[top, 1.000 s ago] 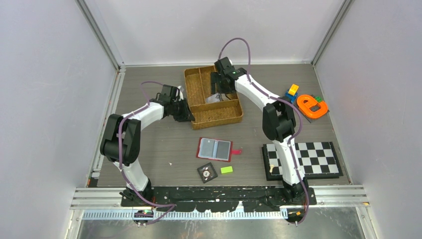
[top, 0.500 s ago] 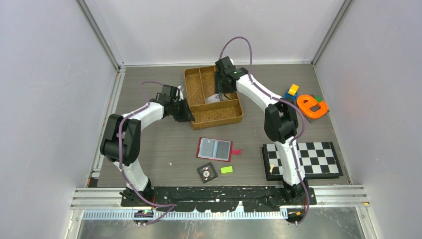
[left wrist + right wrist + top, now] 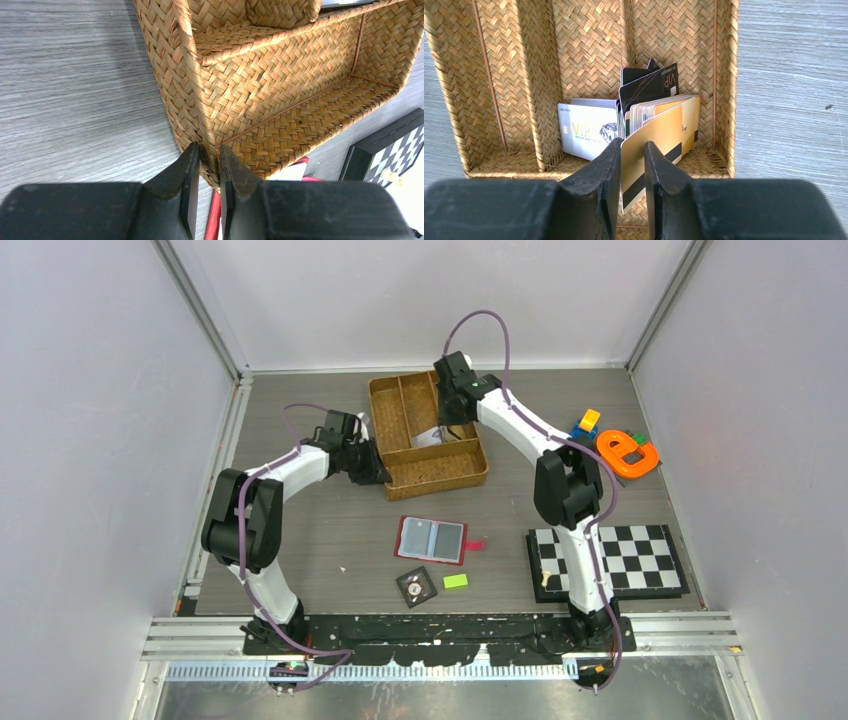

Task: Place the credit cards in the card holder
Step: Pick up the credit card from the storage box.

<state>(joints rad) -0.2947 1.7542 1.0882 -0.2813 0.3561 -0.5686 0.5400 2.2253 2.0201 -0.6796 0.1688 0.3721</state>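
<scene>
My right tool [image 3: 633,149] hangs over the woven brown divided tray [image 3: 724,75], in the compartment in the middle of my wrist view. Its fingers straddle the tan-gold credit card with a black stripe [image 3: 661,132], which stands on its long edge. The gap is narrow, and I cannot tell whether I truly pinch the card. My left tool [image 3: 209,150] is clamped on the tray's corner wall. The red leather-like folding card holder [image 3: 432,539] lies open on the table at 6 o'clock from the tray.

The credit cards [image 3: 654,125] stand in the tray [image 3: 440,478], behind the card holder [image 3: 432,539].
</scene>
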